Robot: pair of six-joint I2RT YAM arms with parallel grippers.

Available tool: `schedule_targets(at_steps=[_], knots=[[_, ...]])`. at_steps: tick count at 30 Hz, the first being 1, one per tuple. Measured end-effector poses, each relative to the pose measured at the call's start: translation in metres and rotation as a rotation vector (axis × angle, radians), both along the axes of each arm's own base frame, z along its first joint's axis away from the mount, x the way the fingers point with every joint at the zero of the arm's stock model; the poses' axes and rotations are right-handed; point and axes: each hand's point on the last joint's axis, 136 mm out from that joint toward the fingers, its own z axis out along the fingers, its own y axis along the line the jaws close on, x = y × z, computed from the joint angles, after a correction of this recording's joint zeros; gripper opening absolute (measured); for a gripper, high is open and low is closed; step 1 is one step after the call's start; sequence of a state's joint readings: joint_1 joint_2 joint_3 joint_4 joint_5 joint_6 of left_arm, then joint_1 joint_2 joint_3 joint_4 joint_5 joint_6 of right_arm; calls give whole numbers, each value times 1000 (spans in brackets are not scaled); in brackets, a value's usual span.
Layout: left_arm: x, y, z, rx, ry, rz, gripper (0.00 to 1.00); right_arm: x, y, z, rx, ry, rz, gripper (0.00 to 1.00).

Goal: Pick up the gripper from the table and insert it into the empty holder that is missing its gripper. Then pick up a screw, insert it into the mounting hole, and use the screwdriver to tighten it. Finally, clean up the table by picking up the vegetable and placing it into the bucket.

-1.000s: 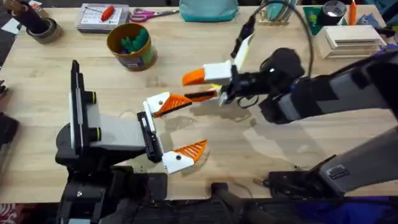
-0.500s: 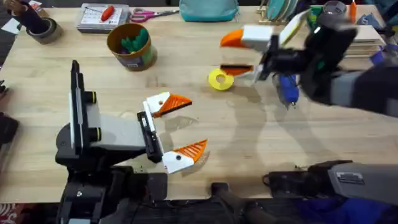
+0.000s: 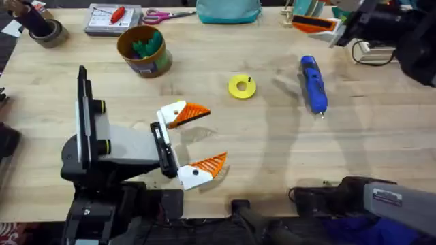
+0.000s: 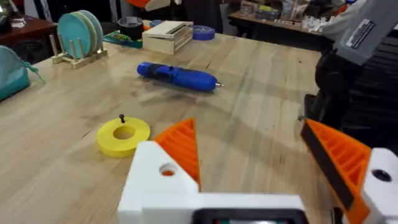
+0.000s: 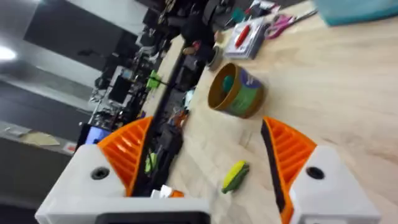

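Right end effector (image 3: 315, 25) has swung to the table's far edge, fingers spread, uncovering the screwdriver (image 3: 314, 84).

Flat yellow ring disc (image 3: 241, 87) lying on pale wooden table (image 3: 272, 156), ahead of the left jaws. Well beyond it, rack of teal plates (image 4: 78, 34), light wooden box (image 4: 166, 36), blue tape roll (image 4: 203, 32). Far ahead of the right jaws, pink-handled scissors (image 3: 167, 14) beside tray (image 3: 95, 24) holding red-handled tool (image 3: 117, 13).
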State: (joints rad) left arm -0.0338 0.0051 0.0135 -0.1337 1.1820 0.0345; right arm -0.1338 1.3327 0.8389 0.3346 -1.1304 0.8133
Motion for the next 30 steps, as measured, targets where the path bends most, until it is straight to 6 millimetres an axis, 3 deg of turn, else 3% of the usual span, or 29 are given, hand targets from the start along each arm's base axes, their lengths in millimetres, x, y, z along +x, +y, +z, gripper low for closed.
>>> schedule_targets(at_steps=[7,16,26,30], knots=[[0,0,0,0,0,0,986,10,-10,5,-42,-32,-59,997],[0,0,0,0,0,0,986,10,-39,-32,-282,132,-259,997],[0,0,0,0,0,0,986,-29,-60,-3,-612,54,-324,997],[0,0,0,0,0,0,986,-54,-58,-5,-744,36,-307,997]])
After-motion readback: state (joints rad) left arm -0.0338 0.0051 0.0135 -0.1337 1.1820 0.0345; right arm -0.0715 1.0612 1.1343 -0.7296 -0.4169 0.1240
